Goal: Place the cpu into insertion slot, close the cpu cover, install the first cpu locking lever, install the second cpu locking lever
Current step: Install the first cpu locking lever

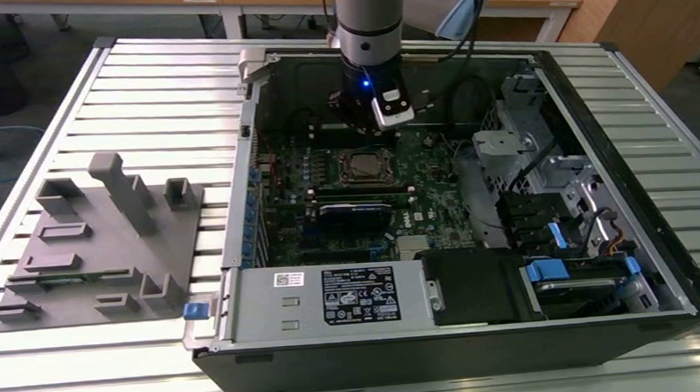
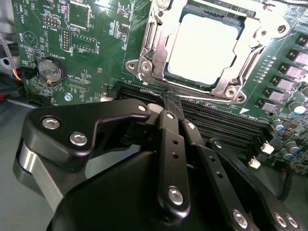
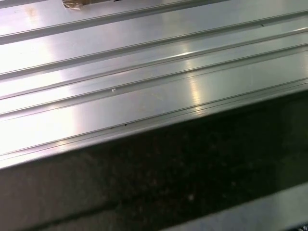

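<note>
The small flat square silver-grey cpu (image 2: 202, 48) lies in the black-rimmed square insertion slot (image 2: 219, 14), far-centre on the green motherboard (image 2: 96, 29), with the thin silvery metal cpu cover (image 2: 149, 53) down around it. The black gripper (image 2: 171, 103), fingers closed on nothing visible, sits just beside the cover. This looks like the 1st lever step, which likely needs a narrow, steady push.

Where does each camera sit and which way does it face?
Exterior view: off the arm, looking down into the open computer case; arm and gripper show above the motherboard.
Second wrist view: on the wrist, looking past the shut gripper at the cpu under its cpu cover.
First wrist view: on the arm, facing ribbed table and a dark surface.
Shared: exterior and second wrist views both show gripper, cpu.
</note>
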Robot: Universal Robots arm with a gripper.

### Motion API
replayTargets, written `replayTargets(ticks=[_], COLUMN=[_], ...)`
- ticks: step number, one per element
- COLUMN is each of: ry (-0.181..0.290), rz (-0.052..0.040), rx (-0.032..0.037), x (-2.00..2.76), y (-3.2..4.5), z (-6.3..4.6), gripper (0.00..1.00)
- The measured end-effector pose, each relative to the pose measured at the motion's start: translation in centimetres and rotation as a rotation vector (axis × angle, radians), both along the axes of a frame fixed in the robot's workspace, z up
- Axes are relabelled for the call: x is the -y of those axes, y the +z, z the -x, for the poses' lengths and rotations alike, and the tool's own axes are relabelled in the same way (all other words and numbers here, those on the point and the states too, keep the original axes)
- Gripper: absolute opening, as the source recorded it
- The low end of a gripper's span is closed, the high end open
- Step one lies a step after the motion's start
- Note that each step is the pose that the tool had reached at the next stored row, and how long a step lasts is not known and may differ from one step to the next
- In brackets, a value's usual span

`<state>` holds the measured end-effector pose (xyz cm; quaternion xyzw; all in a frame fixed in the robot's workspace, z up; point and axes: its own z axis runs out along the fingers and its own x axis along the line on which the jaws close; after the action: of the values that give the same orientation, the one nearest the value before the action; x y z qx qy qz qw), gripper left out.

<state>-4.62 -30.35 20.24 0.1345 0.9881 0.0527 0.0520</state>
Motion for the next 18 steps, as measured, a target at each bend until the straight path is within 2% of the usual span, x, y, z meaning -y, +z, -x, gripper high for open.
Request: replayTargets(ticks=[6, 18], ry=[0.0, 0.0], rz=[0.0002, 0.0002], rx=[0.0153, 0.0229], x=[0.02, 0.06], y=[-0.08, -0.21], z=[0.17, 0.51], gripper=[0.11, 0.11])
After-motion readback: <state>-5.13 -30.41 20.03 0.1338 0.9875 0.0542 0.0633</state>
